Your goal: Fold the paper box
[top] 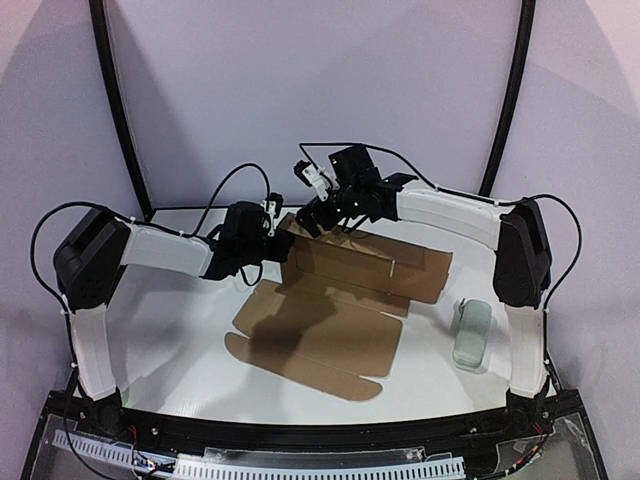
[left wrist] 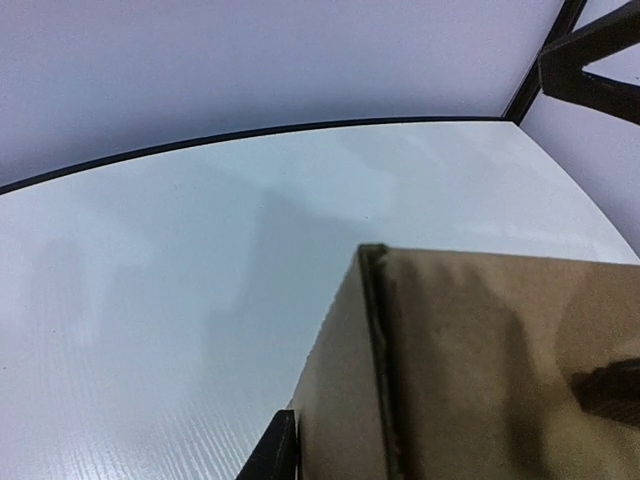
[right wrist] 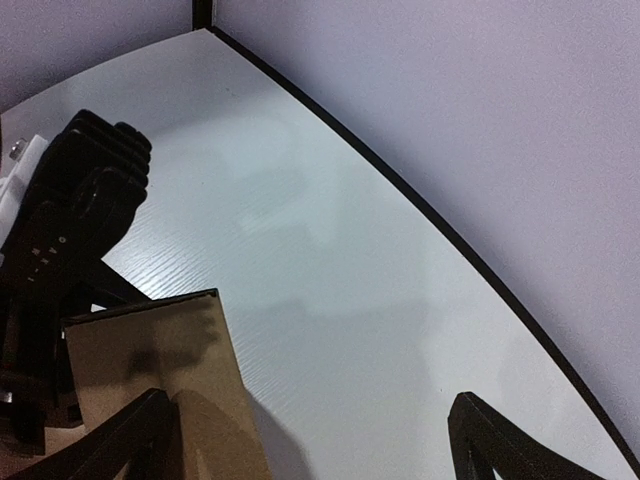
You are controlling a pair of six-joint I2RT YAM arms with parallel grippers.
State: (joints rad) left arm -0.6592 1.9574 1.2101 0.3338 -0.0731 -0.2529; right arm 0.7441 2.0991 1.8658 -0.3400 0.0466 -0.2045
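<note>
The paper box (top: pixel 330 320) is a brown die-cut cardboard sheet lying mostly flat mid-table, with its back-left wall (top: pixel 300 240) folded upright. My left gripper (top: pixel 278 235) is at that raised corner. In the left wrist view one black finger (left wrist: pixel 275 455) presses against the outer face of the upright cardboard (left wrist: pixel 470 370); the other finger is hidden behind it. My right gripper (top: pixel 318 218) hovers just behind the same wall. It is open, with its fingers (right wrist: pixel 130 440) wide apart, the left one beside the raised flap (right wrist: pixel 160 350), and nothing between them.
A small pale grey-green oblong case (top: pixel 472 333) lies on the table at the right, near the right arm's base. A black frame rail (top: pixel 125 110) runs round the back of the white table (top: pixel 180 330), with purple walls behind.
</note>
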